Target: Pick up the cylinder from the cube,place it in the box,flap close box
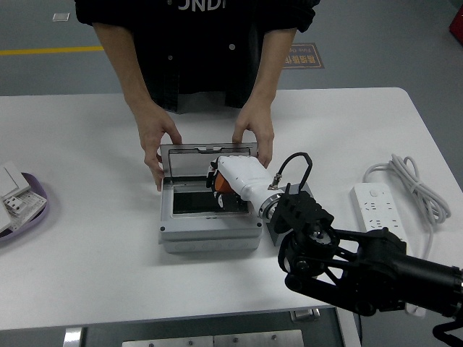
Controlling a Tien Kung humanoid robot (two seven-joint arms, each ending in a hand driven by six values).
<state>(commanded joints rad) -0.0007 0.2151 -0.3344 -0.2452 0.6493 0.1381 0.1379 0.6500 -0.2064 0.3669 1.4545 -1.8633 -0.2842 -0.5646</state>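
My right hand [230, 179] reaches in from the lower right on its black arm and hangs over the open grey box [210, 217] in the middle of the white tabletop [87, 267]. Its white fingers are curled around the orange cylinder [223, 184], which shows only as a sliver of orange under the palm, just above the box's dark opening. The dark cube [278, 230] the cylinder came from sits touching the box's right side, mostly hidden behind my wrist. A person at the far side steadies the box, the person's hands [253, 136] gripping both ends of the raised lid [206, 160], which stands upright. I judge the pickup done and the placing underway: I have not let go of the cylinder, and the lid is not closed.
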